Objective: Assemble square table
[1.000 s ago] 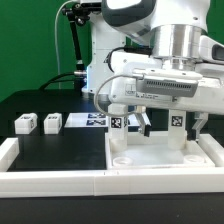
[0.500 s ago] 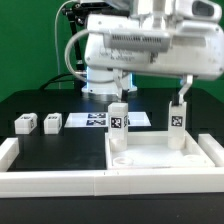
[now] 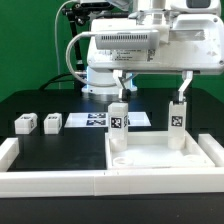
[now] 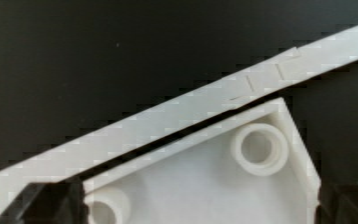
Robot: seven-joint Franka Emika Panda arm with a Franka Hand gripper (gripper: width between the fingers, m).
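The square tabletop lies flat at the exterior view's right, against the front wall. Two white tagged legs stand upright on its far side. Two more legs lie loose on the black table at the left. My gripper hangs open and empty above the standing legs, its fingers wide apart. In the wrist view the gripper looks down on the tabletop, where two round sockets show.
The long low white barrier wall runs along the front and left; it crosses the wrist view diagonally. The marker board lies flat to the right of the loose legs. The robot base and cables stand at the back.
The gripper has risen from low between the two standing legs until its fingertips are about level with their tops. Both legs stay upright on the tabletop.
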